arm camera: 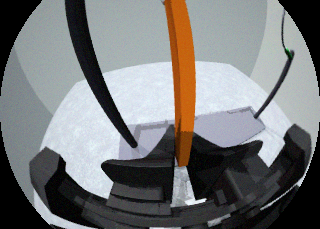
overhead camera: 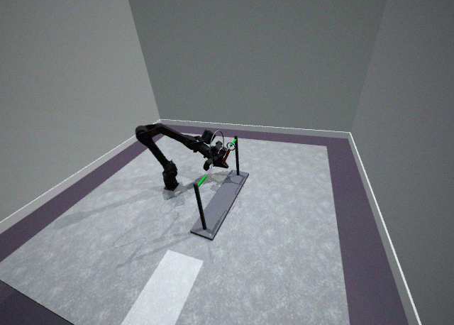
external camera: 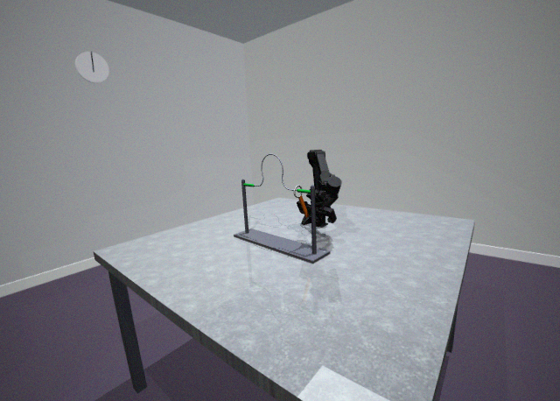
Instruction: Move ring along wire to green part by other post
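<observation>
The gripper [overhead camera: 224,162] [external camera: 307,214] [arm camera: 183,148] is shut on the lower part of the orange handle [overhead camera: 227,155] [external camera: 303,203] [arm camera: 184,64]. The handle slopes up to the ring [overhead camera: 227,145] [external camera: 295,191]. The ring is around the wire at the inner end of one green part [overhead camera: 234,141] [external camera: 304,190], a little away from its post [overhead camera: 237,160] [external camera: 313,225] [arm camera: 85,54]. Whether it touches the wire is too small to tell. The other green part [overhead camera: 201,180] [external camera: 248,185] is beside the other post [overhead camera: 200,208] [external camera: 245,208] [arm camera: 274,91]. The ring is mostly out of the wrist view.
The thin grey wire [external camera: 271,154] rises in a tall arch between the green parts. In the top view the arch passes in front of the gripper. A flat grey base [overhead camera: 224,204] [external camera: 276,242] [arm camera: 225,130] carries both posts. A pale rectangle [overhead camera: 164,288] [external camera: 339,388] lies on the table.
</observation>
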`<action>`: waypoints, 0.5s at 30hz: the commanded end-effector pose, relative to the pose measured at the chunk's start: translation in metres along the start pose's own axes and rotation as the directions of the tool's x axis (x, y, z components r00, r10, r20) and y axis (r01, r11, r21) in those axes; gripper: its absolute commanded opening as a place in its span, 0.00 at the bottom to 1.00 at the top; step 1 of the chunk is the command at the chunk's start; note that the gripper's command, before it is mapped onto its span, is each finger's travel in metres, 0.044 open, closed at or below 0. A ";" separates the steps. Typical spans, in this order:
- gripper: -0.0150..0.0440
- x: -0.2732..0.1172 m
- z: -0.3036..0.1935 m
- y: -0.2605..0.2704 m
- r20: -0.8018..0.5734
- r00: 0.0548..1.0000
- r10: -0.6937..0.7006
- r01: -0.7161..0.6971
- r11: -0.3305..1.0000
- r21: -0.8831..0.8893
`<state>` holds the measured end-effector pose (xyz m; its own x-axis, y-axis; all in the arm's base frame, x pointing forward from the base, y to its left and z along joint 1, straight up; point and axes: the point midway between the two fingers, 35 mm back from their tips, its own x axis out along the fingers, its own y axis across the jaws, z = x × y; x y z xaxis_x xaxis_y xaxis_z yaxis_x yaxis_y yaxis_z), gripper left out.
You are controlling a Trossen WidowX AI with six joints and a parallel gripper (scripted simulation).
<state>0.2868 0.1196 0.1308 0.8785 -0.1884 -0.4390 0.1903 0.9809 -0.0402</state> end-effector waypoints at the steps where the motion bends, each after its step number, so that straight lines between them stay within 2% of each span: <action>1: 0.00 -0.001 0.003 0.005 0.007 1.000 -0.001 0.000 1.000 0.008; 15: 0.00 -0.001 0.001 0.015 0.008 1.000 0.000 0.000 1.000 0.009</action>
<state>0.2879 0.1326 0.1305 0.8794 -0.1875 -0.4376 0.1892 0.9811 -0.0401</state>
